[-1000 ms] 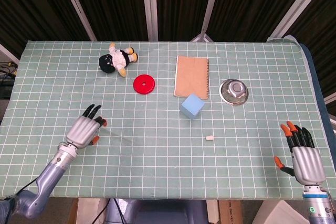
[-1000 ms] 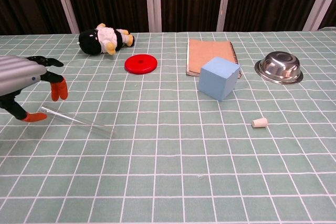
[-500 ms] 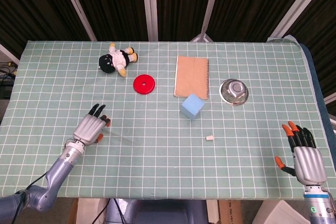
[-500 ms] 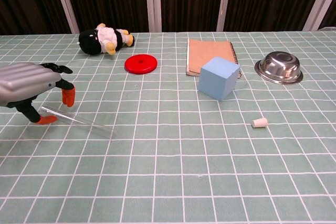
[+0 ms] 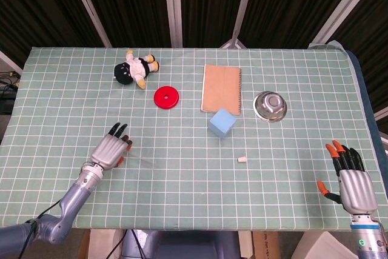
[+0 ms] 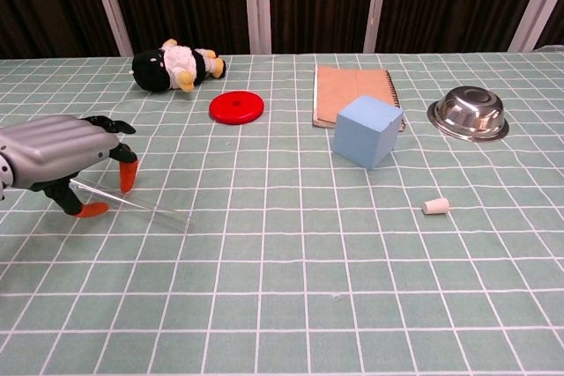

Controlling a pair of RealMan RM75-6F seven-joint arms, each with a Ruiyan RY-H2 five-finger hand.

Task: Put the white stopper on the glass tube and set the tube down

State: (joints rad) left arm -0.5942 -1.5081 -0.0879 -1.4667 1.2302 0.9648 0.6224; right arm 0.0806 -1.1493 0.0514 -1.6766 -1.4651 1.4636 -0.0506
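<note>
The clear glass tube point(image 6: 132, 202) lies flat on the green grid-patterned tablecloth point(image 5: 182, 186) at the robot's left, as the left hand point(image 6: 62, 158) has advanced over its near end within the last second, orange-tipped fingers point(image 6: 128, 174) now straddling the glass on either side but not visibly closed on it; whether any fingertip touches the tube cannot be told. The move suggests a pick-up is imminent, with the capping step not yet begun. The small white stopper point(image 6: 435, 206) sits well apart to the right, just in front of the light blue foam cube point(image 6: 367, 130). The right hand point(image 5: 350, 181) waits at the table's near right corner, fingers spread and empty, unchanged. Further back rest a red disc point(image 5: 167, 97), a brown notebook point(image 5: 221, 88), an upturned steel bowl point(image 5: 270, 105) and a plush penguin toy point(image 5: 136, 68), before dark curtains point(image 5: 127, 4) framed by pale metal posts.
</note>
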